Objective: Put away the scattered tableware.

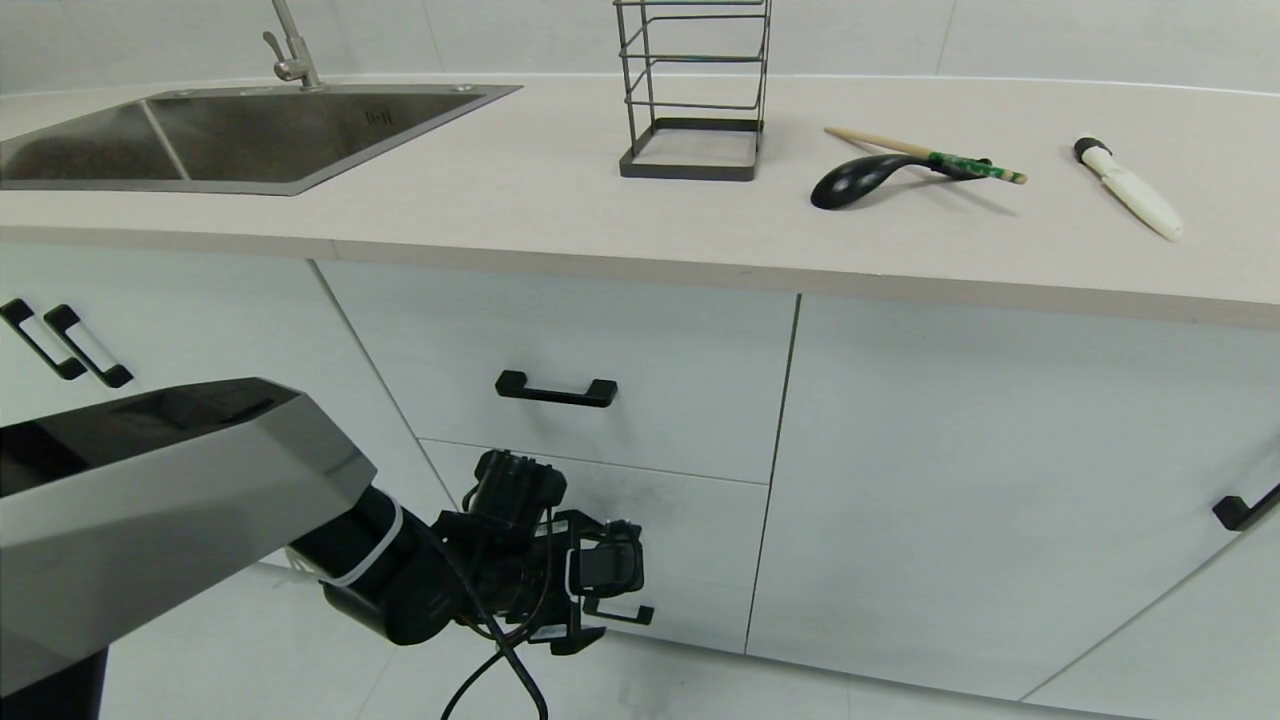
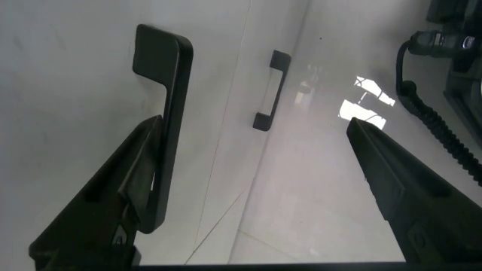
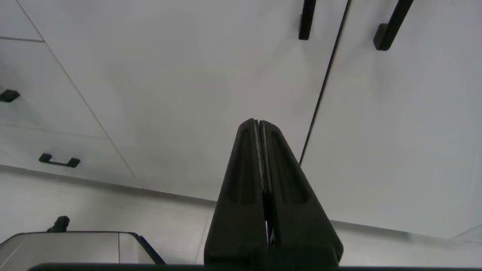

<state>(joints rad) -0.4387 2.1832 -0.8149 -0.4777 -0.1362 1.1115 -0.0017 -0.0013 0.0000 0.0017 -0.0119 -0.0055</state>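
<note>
Along the upper right of the head view, on the pale countertop (image 1: 500,205), lie the scattered pieces. A black spoon (image 1: 840,185) has its bowl toward the counter's front edge. A wooden chopstick (image 1: 890,145) with a green-patterned end rests across the spoon's handle — one stick or a pair lying together, I cannot tell. Well apart from them, at the far right, is a white knife (image 1: 1130,190) with a black end. Left of the spoon, at top centre, a black wire rack (image 1: 686,174) stands upright on the counter, apart from all three. A steel sink (image 1: 300,125) with its faucet (image 1: 290,50) takes the upper left corner. Below the counter run white cabinet fronts, with the upper drawer handle (image 1: 556,390) at mid-frame. At lower centre the left gripper (image 1: 600,590) hangs low in front of the bottom drawer, right at the lower drawer handle (image 1: 625,612). The left wrist view shows its jaws spread wide: one of its fingers (image 2: 113,203) lies close against that black handle and the other stands well away, with nothing clamped between them. A second cabinet handle (image 2: 269,90) sits farther along the white front, and a coiled cable (image 2: 437,128) hangs near the free finger. In the right wrist view the right gripper (image 3: 258,135) has its fingers pressed flat together with nothing between them. It is aimed at white cabinet doors — two black door handles (image 3: 307,19) flank the seam beyond its tip.
</note>
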